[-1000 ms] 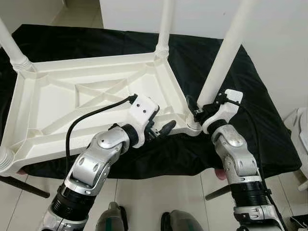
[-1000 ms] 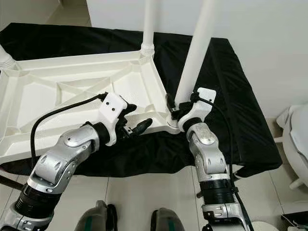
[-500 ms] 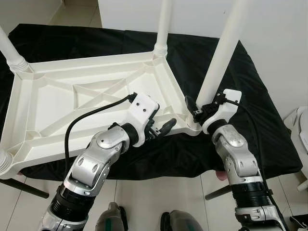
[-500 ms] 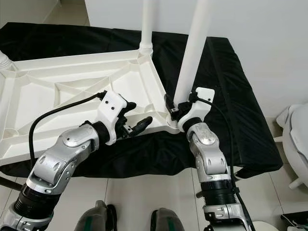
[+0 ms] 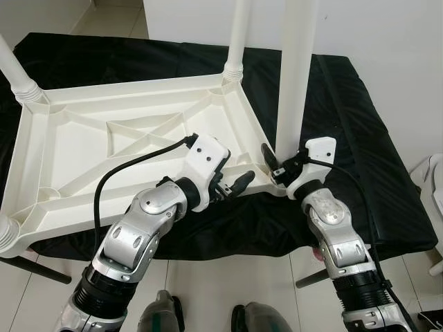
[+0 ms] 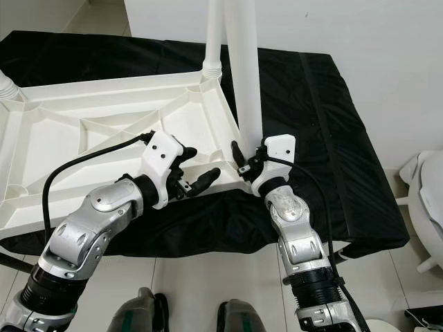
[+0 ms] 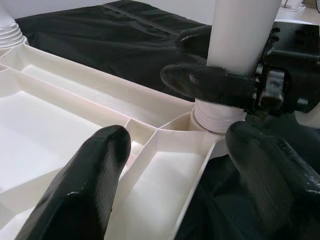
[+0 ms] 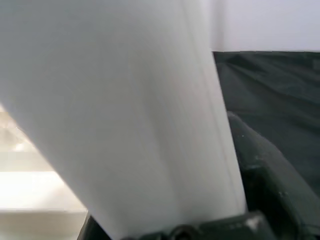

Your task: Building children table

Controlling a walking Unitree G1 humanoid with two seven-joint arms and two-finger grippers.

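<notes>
Here the white tabletop (image 5: 131, 149) lies upside down on a counter (image 5: 360, 131) draped in black cloth, ribbed underside up. The right pincer (image 5: 275, 164) is closed around the base of a white leg (image 5: 294, 76), which stands nearly upright with its threaded foot at the corner socket (image 7: 216, 116) directly below the pincer; in the left wrist view one black finger (image 7: 207, 82) wraps the leg just above the thread. The left pincer (image 5: 232, 187) hovers with fingers spread wide above the tabletop's near rim, just beside that socket and holding nothing. Three other legs already stand in their corners: the far leg (image 5: 237, 38) beyond the right pincer, the far-left leg (image 5: 15, 69), and the near-left corner stub (image 5: 5, 232). By this judgement the assembly is in its last leg, with seating or tightening and then turning the table upright remaining. Whether the thread is fully home cannot be told. The tops of all legs are cut off, and the right wrist view is blurred white by the leg (image 8: 115, 115).
</notes>
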